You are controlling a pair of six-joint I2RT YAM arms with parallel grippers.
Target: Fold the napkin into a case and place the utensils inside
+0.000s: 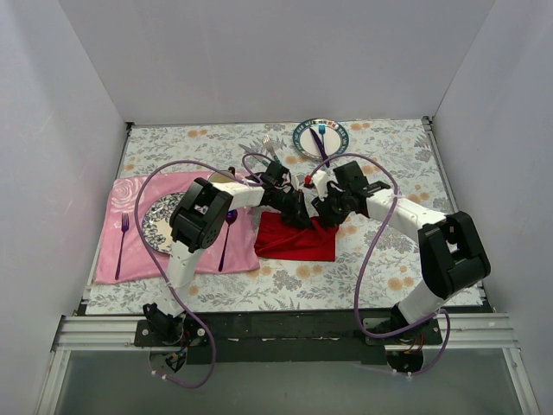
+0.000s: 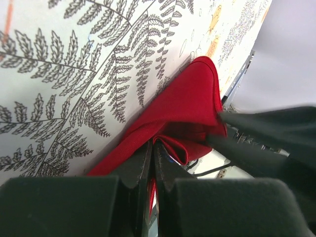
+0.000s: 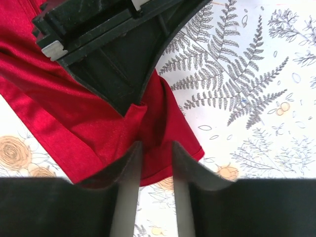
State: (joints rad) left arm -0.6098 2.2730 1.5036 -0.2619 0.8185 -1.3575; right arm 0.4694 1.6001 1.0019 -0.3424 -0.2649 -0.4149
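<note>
- Two claws meet at the far edge of the napkin (image 1: 294,244). It lies mid-table and partly folded, its near edge roughly parallel to the front edge of the table (image 1: 389,285).
- On the left, the napkin's edge comes close to the right edge of the placemat (image 1: 117,251). Whether they touch cannot be told.
- Plenty of bare table lies to the right of the napkin, and a narrower strip runs in front of it up to the front edge.
- White walls (image 1: 259,52) close the table on the left, back and right.
- Beyond the claws, a far plate (image 1: 339,143) sits near the back wall.
- A silver fork (image 1: 269,143) lies just past the left arm's wrist, its handle hidden by the arm.
- Left claw (image 2: 152,148): the fingers are pressed together with a fold of the red cloth pinched between them. The napkin rises off the table in a ridge there.
- Right claw (image 3: 154,150): the fingers stand a narrow gap apart over a corner of the napkin, close to the left claw. Red cloth shows through the gap and is not gripped.
</note>
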